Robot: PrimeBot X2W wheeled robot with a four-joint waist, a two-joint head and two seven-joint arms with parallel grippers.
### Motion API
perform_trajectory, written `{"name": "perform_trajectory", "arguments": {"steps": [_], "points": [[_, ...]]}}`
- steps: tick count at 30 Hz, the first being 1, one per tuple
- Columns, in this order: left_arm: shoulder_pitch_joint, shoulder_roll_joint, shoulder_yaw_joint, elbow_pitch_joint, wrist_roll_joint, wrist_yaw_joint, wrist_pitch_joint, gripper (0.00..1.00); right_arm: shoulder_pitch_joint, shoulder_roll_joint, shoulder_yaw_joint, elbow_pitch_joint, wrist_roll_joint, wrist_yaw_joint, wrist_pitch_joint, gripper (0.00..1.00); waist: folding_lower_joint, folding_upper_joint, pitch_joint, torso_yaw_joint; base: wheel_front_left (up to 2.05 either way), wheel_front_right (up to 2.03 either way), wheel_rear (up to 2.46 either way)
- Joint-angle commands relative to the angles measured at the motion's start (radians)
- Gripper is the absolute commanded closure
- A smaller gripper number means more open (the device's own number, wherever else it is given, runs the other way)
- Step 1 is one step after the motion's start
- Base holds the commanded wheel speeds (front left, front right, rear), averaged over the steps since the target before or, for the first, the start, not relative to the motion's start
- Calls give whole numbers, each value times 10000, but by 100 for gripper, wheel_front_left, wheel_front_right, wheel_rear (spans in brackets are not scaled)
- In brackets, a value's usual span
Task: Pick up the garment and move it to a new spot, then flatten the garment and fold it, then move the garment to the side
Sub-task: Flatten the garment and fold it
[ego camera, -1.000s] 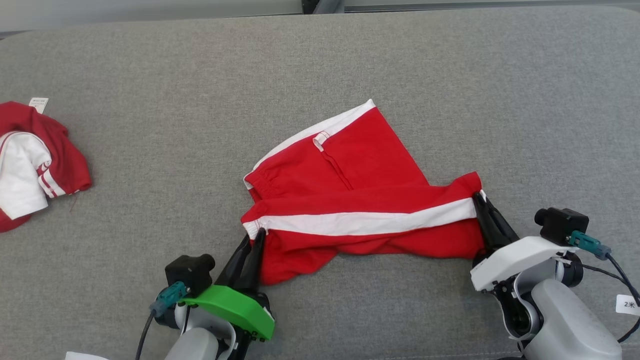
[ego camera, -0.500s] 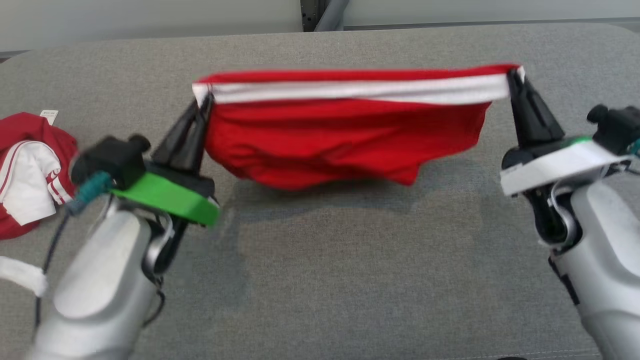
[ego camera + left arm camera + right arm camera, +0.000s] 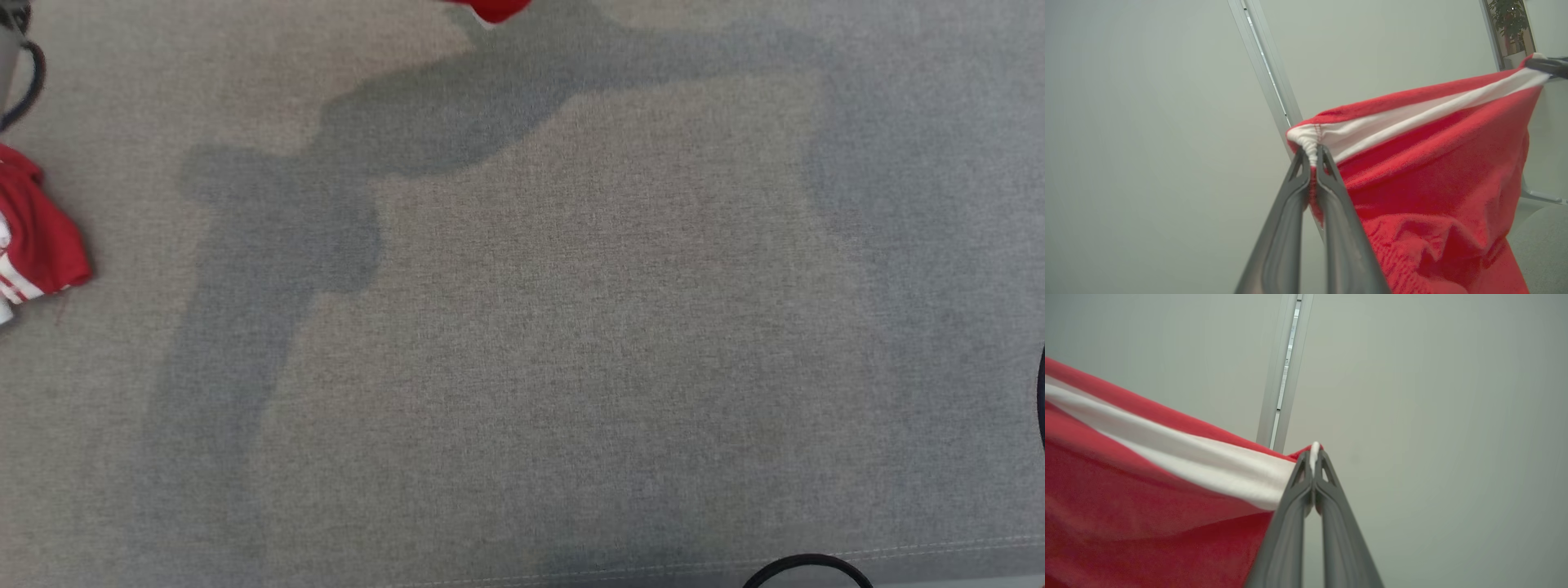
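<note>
Raised since half a second ago, the left gripper (image 3: 1311, 153) is pressed together on the gathered, white-striped corner of the red shorts (image 3: 1433, 183), its fingers pointing at a pale wall (image 3: 1147, 122). The right gripper (image 3: 1313, 455) pinches the opposite end of the same white stripe, so the shorts hang stretched between the two in the air. In the head view, whose camera has also shifted, a low tip of the shorts (image 3: 490, 10) hangs at the top edge over the grey cushion (image 3: 571, 327), which carries their shadow (image 3: 457, 114). A second red-and-white garment (image 3: 41, 245) lies at the cushion's left edge.
</note>
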Motion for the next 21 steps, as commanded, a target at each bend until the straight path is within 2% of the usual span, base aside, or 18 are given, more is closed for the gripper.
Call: {"name": "perform_trajectory", "arguments": {"steps": [1,4,6,9,12,15,21], "points": [[-469,-52,-223,263,109,28,-125,100,-671,-64,-179,358,-256,-18,-28,100,0,0,1926,-355,0,0,0],[-1513,27,-632,550,135,30,-309,100,-1776,156,-831,904,-587,-20,-59,100,0,0,2499,-507,0,0,0],[-1922,104,-803,598,105,30,-374,100,-2269,280,-1373,710,-968,-20,-73,100,0,0,2772,-613,0,0,0],[-1953,110,-273,106,188,30,-376,100,-2211,474,-2023,137,-1343,-18,-73,100,0,0,3039,-766,0,0,0],[-939,39,208,-180,261,30,-366,100,-1342,690,-1981,-241,-1355,-18,-73,100,0,0,3110,-886,0,0,0],[349,-126,561,-534,273,28,-363,100,-70,732,-1739,-722,-807,-18,-76,100,0,0,2957,-937,0,0,0],[4358,-517,1116,-849,266,28,-365,100,3667,627,-924,-1646,508,-18,-78,100,0,0,2196,-862,0,0,0]]}}
